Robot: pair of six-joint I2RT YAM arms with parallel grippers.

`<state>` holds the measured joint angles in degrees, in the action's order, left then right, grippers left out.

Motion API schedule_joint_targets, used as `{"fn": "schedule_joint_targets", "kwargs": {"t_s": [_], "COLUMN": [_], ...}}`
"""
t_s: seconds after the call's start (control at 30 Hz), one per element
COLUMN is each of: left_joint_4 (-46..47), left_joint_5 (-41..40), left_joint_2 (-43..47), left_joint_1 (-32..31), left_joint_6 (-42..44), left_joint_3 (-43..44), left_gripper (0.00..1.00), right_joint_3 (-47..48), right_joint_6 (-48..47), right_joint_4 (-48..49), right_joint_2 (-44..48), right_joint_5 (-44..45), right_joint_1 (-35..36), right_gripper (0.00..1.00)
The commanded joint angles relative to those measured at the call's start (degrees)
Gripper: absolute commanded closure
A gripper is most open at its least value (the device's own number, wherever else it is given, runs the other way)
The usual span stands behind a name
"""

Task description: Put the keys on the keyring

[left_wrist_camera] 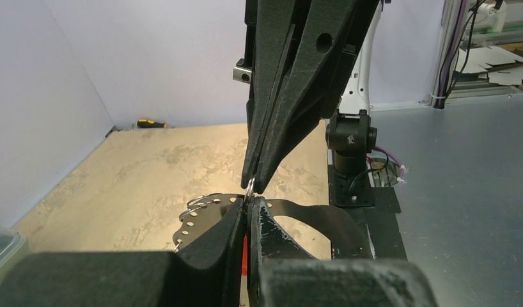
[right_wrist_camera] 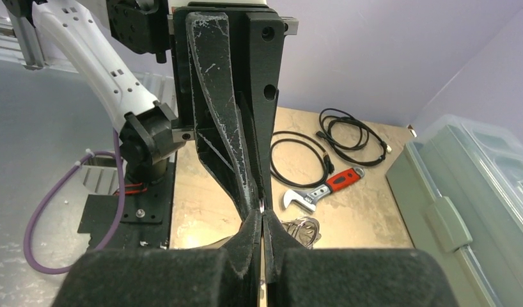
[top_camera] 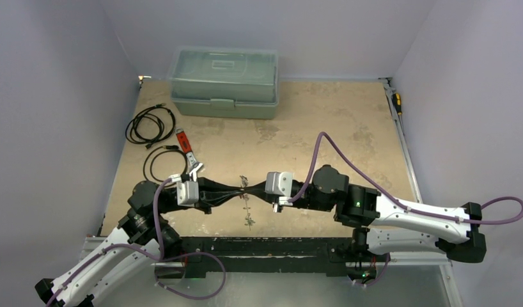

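My left gripper (top_camera: 236,193) and right gripper (top_camera: 251,194) meet tip to tip high over the table's near middle. In the left wrist view the left gripper (left_wrist_camera: 249,206) is shut with a strip of red, seemingly a red key head (left_wrist_camera: 245,246), between its jaws. The right gripper (left_wrist_camera: 252,185) comes in from above, shut on a thin silvery wire of the keyring (left_wrist_camera: 201,201), whose loops curve off to the left. The right wrist view shows the right gripper (right_wrist_camera: 262,217) shut, with silvery loops (right_wrist_camera: 304,227) beside it. Small keys (top_camera: 249,216) lie below the tips.
A red-handled wrench (top_camera: 187,152) and two coiled black cables (top_camera: 150,125) lie at the left. A grey-green lidded box (top_camera: 224,83) stands at the back. A screwdriver (top_camera: 397,102) lies along the right edge. A black perforated tab (left_wrist_camera: 201,227) sits under the loops.
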<state>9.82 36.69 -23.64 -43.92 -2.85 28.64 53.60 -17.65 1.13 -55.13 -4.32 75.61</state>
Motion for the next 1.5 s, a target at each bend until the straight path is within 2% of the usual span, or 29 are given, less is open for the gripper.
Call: {"fn": "schedule_joint_targets", "kwargs": {"t_s": [0.0, 0.03, 0.13, 0.33, 0.53, 0.67, 0.93, 1.17, 1.4, 1.47], "left_joint_4": [1.26, 0.90, 0.02, -0.65, -0.68, -0.76, -0.83, -1.02, -1.17, -1.31], "left_joint_5": [-2.05, -2.48, -3.27, -2.94, -2.16, -2.15, -1.88, -1.67, -1.73, -1.71], "left_joint_2": [0.93, 1.04, 0.98, 0.87, 0.96, 0.87, 0.35, 0.26, 0.00, -0.09], "left_joint_1": [0.01, 0.00, 0.04, 0.06, 0.03, 0.04, 0.06, 0.06, 0.00, 0.06], "left_joint_6": [0.15, 0.28, 0.09, 0.21, 0.23, 0.30, 0.28, 0.37, 0.39, 0.39], "left_joint_3": [1.75, 1.95, 2.46, 2.91, 2.98, 3.01, 3.00, 3.10, 3.13, 3.15], "left_gripper": [1.00, 1.00, 1.00, 1.00, 1.00, 1.00, 1.00, 1.00, 1.00, 1.00], "right_joint_3": [3.80, 4.16, 5.75, 11.01, 17.98, 23.48, 28.72, 29.08, 29.33, 29.45], "right_joint_6": [-0.55, -0.73, -1.47, -2.94, -4.45, -5.14, -5.55, -6.08, -6.67, -6.65], "right_joint_4": [0.58, -0.29, -4.19, -12.29, -21.64, -28.70, -34.60, -34.74, -34.05, -34.06], "right_joint_2": [0.68, 0.66, 0.13, -1.93, -5.04, -8.82, -12.99, -14.88, -15.13, -15.33], "right_joint_5": [-1.25, -0.78, 0.62, 2.43, 3.64, 4.14, 4.10, 4.04, 5.23, 5.36], "right_joint_1": [0.24, 0.24, 0.25, 0.24, 0.24, 0.24, 0.24, 0.24, 0.24, 0.24], "right_gripper": [1.00, 1.00, 0.82, 0.66, 0.55, 0.56, 0.59, 0.71, 0.74, 0.79]}}
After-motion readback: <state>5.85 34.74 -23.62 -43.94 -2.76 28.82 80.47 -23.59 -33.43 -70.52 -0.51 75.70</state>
